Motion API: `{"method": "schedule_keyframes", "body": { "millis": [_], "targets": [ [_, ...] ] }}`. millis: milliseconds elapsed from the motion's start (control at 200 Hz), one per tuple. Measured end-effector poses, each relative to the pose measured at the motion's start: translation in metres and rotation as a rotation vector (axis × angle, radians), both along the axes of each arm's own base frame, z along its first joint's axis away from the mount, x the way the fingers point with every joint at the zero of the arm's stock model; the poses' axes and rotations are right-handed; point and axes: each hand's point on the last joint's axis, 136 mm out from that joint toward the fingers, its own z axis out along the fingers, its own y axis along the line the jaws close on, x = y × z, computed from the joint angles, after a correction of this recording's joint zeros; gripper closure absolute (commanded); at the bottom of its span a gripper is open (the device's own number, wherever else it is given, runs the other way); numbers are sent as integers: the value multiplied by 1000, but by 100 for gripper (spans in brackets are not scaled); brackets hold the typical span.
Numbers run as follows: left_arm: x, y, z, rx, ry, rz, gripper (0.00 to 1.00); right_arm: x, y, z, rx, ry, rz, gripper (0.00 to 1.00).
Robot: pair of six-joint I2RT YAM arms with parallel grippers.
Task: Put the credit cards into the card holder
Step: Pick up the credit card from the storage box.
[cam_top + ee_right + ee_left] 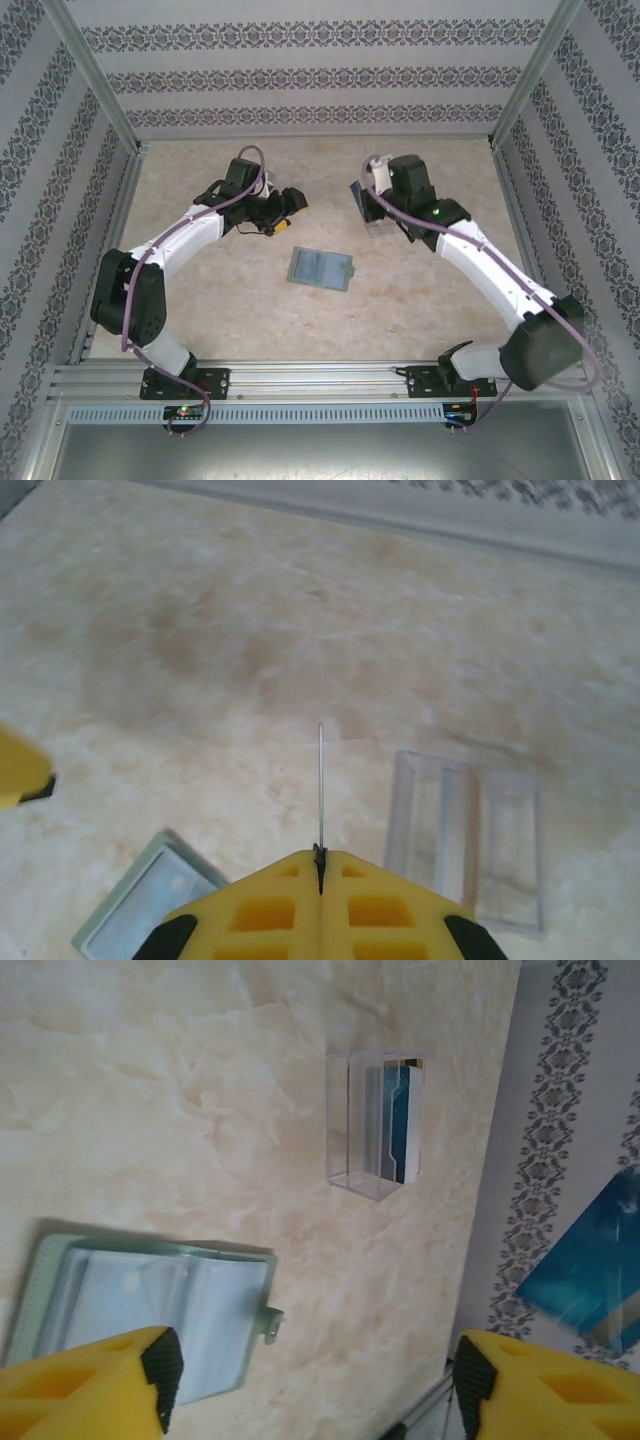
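1. The left gripper [315, 1380] has its jaws wide apart and holds nothing.
2. The right gripper [320, 858] is clamped on the bluish credit card [585, 1270], held above the tabletop [200, 300].
3. The card holder [322, 268] lies open near the tabletop centre.
4. The clear box [470, 840] lies beside the right gripper.

Card holder [322, 268] flat at centre of table [200, 300], clear box [355, 1120] behind it, rightward.
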Motion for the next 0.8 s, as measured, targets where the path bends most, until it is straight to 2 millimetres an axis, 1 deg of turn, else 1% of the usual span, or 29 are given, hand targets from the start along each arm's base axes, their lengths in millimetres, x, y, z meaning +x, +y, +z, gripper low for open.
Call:
{"method": "schedule_keyframes", "body": {
  "millis": [60, 85, 120, 135, 235, 295, 410, 555, 674, 799],
  "targets": [
    [1, 0, 3, -18, 27, 26, 18, -18, 14, -7, -33, -39, 82, 100],
    [1, -1, 5, -25, 37, 35, 17, -27, 20, -13, -51, -56, 121, 100],
    [2, -1, 9, -35, 44, 44, 18, -34, 26, -17, -74, -76, 160, 100],
    [3, -2, 11, -39, 47, 48, 18, -41, 30, -22, -92, -83, 189, 100],
    [4, -4, 18, -68, 73, 67, 21, -59, 46, -39, -184, -144, 297, 100],
    [2, -6, 19, -85, 98, 77, 22, -66, 55, -43, -240, -181, 343, 100],
    [-4, -14, 20, -109, 136, 72, 25, -68, 71, -42, -296, -252, 379, 100],
    [-17, -28, 16, -116, 186, 39, 32, -64, 85, -52, -377, -299, 382, 100],
    [-21, -30, 11, -115, 220, 42, 36, -58, 93, -55, -426, -321, 362, 100],
    [-23, -29, 9, -111, 238, 48, 41, -51, 96, -50, -447, -351, 330, 100]
  ]
}}
